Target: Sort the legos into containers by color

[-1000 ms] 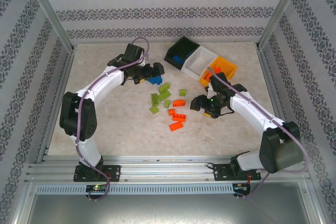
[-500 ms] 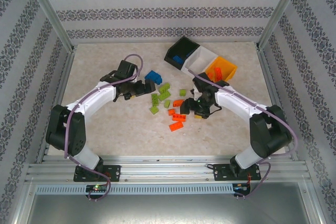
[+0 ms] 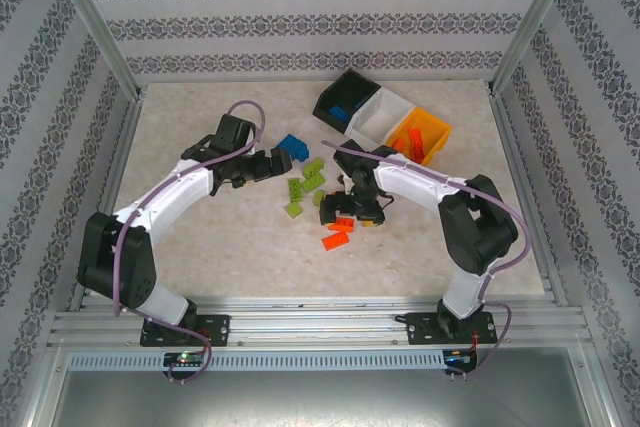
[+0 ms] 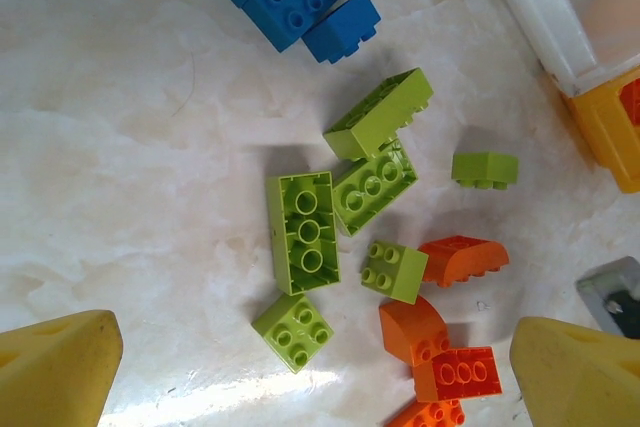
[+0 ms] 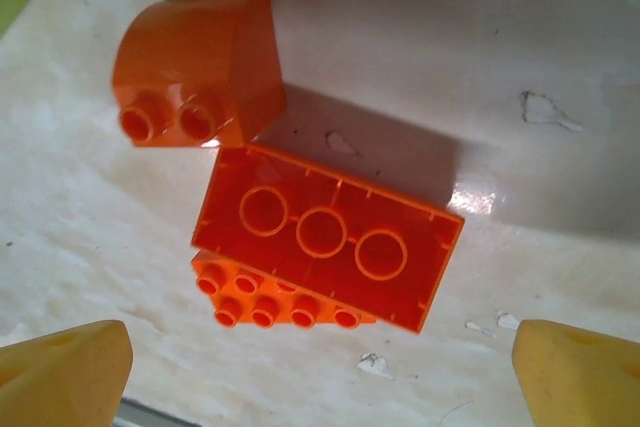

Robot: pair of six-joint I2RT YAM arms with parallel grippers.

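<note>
We're right over it: the right gripper (image 5: 320, 379) hangs with fingers spread wide, holding nothing. The flipped orange brick (image 5: 325, 237) lies on the table (image 5: 530, 57) directly beneath, leaning on a studded orange brick (image 5: 270, 309). Its long axis runs close to the line between our fingers, so we'd judge a wrist turn is needed to pinch its long sides. The orange-yellow bin (image 3: 437, 133) waits beyond, to the right. The left gripper (image 4: 318, 375), also wide and empty, hovers to the left of the green bricks (image 4: 300, 232). We can read no brand or lettering anywhere.
</note>
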